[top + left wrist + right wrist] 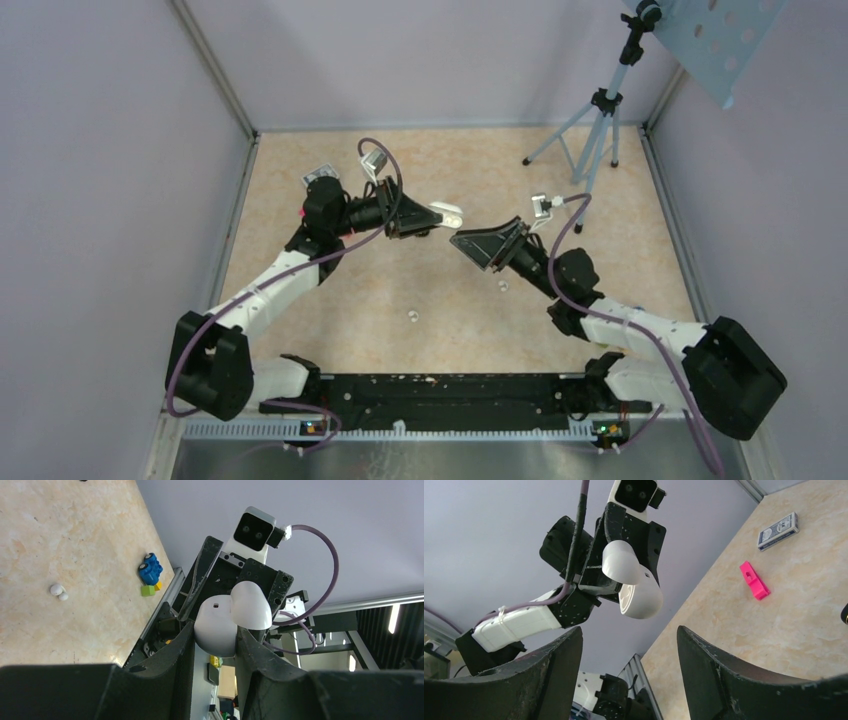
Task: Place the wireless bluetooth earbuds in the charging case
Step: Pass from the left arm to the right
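- Closest to me on the overhead view, a black rail [440,390] carries both arm bases at the near edge of the table [282,227].
- Just past it, the first earbud [411,316] lies loose on the tabletop near the middle. The second earbud [502,285] lies well apart to its right, beside my right arm.
- Further in, my right claw [462,240] hangs above mid-table. Its fingers [549,680] are spread wide with nothing between them, and it faces the other claw.
- Opposite it, my left claw [215,630] is drawn in narrow and clamps the charging case [641,597] by its lower body, one finger on each side. The case is off the table, between the two claws, and its lid [248,605] is flipped open.
- Further out, the right wrist camera shows a pink piece [754,580] on the table, with a patterned card box [778,531] beyond it, the two apart.
- Farthest, a tripod [600,120] stands in the back right corner.
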You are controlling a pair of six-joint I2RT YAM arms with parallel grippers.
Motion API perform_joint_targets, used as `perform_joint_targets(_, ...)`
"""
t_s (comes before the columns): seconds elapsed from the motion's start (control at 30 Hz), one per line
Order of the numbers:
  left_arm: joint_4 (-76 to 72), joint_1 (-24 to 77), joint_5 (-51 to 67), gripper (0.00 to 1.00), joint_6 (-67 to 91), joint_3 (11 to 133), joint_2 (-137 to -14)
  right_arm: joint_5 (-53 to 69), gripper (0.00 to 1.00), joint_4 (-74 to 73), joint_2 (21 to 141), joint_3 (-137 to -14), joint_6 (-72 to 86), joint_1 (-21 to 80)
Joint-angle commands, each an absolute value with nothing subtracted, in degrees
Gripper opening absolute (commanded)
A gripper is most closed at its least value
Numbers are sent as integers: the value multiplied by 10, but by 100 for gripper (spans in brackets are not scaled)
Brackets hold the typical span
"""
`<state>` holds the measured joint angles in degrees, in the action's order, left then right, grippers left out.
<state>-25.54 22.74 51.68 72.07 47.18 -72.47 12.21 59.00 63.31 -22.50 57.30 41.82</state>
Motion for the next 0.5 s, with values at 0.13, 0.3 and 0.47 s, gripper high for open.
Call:
perform_joint_targets(0.13,-293,221,527,0,723,454,-699,126,63,673,665,-267,583,416)
perform_joint_targets(0.3,-296,219,531,0,723,456,-700,130,58,679,679,-275,588,416)
perform_joint_targets(0.47,-300,219,532,0,725,455,-700,130,49,692,690,-277,599,416)
